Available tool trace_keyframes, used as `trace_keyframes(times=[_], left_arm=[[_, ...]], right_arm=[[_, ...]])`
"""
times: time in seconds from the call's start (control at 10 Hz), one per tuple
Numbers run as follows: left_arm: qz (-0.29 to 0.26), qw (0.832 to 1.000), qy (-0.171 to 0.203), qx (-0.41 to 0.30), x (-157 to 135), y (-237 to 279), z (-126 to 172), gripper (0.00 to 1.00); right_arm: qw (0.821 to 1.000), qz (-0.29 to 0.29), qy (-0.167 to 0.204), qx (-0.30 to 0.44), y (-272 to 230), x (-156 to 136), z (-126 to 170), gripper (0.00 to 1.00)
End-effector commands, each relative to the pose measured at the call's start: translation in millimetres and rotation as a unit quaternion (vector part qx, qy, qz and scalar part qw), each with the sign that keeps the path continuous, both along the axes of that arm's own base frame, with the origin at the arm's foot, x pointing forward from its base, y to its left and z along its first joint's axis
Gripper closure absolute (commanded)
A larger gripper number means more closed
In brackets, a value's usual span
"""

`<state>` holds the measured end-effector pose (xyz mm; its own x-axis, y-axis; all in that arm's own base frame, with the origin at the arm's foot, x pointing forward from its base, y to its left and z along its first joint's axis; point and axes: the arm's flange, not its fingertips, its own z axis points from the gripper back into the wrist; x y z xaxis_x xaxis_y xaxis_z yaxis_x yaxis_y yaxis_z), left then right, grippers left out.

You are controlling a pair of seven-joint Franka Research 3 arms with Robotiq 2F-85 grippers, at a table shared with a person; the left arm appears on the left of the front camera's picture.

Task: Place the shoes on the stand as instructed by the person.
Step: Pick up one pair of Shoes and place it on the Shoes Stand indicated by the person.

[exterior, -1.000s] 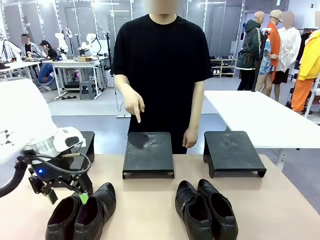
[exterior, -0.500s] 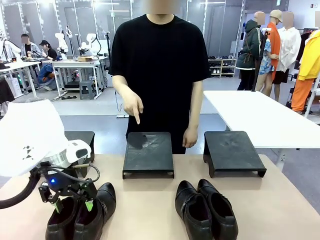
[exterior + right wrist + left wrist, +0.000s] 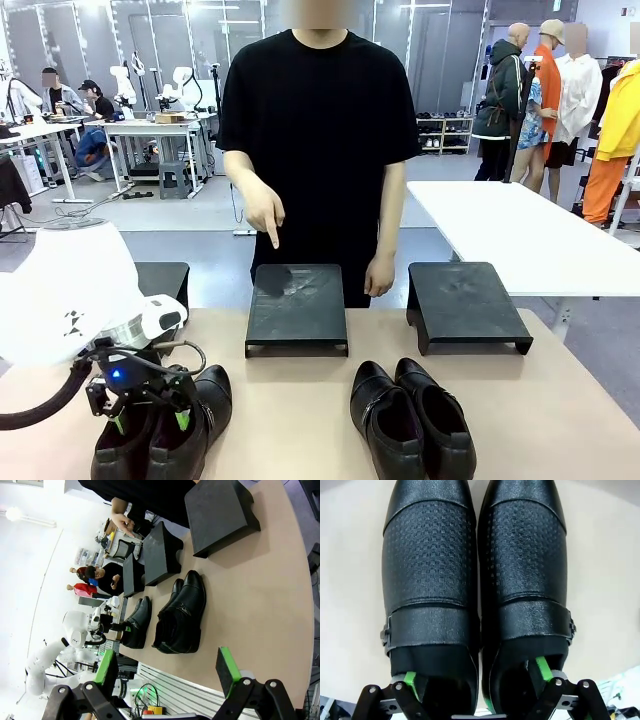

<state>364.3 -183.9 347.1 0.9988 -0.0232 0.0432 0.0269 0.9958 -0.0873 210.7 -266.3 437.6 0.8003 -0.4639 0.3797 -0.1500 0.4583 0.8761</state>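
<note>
I count four black shoes, in two pairs. The first pair (image 3: 208,392) sits right under the left pincer (image 3: 150,420), and the second pair (image 3: 410,420) lies off to that pincer's right. There are three dark stands beyond it: the first stand (image 3: 170,278) just behind the pincer, the second stand (image 3: 297,310) farther right, and the third stand (image 3: 467,305) farthest right. With the right pincer (image 3: 166,669), that makes two pincers. One person (image 3: 320,130) stands across from them.
</note>
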Motion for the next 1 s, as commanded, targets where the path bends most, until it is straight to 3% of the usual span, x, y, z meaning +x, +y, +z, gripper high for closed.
trace_keyframes(times=[0.0, 0.2, 0.3, 0.5, 0.6, 0.7, 0.9], left_arm=[[-0.009, 1.000, -0.016, 0.014, -67.6, 29.3, -35.8, 0.31], [-0.011, 1.000, -0.002, 0.016, -68.7, 30.5, -38.2, 0.91], [-0.014, 1.000, 0.000, 0.020, -68.7, 30.0, -38.6, 1.00], [-0.018, 1.000, 0.002, 0.022, -68.9, 30.6, -40.3, 1.00], [-0.017, 1.000, 0.004, 0.022, -68.4, 30.8, -40.9, 0.94], [-0.019, 1.000, 0.002, 0.025, -68.2, 29.8, -40.4, 1.00], [-0.015, 1.000, 0.002, 0.027, -67.8, 29.0, -39.6, 1.00]], right_arm=[[1.000, 0.001, -0.015, 0.000, -1.6, 0.1, 0.9, 0.00], [1.000, 0.001, -0.015, 0.000, -1.6, 0.1, 0.9, 0.00], [1.000, 0.001, -0.015, 0.000, -1.6, 0.1, 0.9, 0.00], [1.000, 0.001, -0.015, 0.000, -1.6, 0.1, 0.9, 0.00], [1.000, 0.001, -0.015, 0.000, -1.6, 0.1, 0.9, 0.00], [1.000, 0.001, -0.015, 0.000, -1.6, 0.1, 0.9, 0.00], [1.000, 0.001, -0.015, 0.000, -1.6, 0.1, 0.9, 0.00]])
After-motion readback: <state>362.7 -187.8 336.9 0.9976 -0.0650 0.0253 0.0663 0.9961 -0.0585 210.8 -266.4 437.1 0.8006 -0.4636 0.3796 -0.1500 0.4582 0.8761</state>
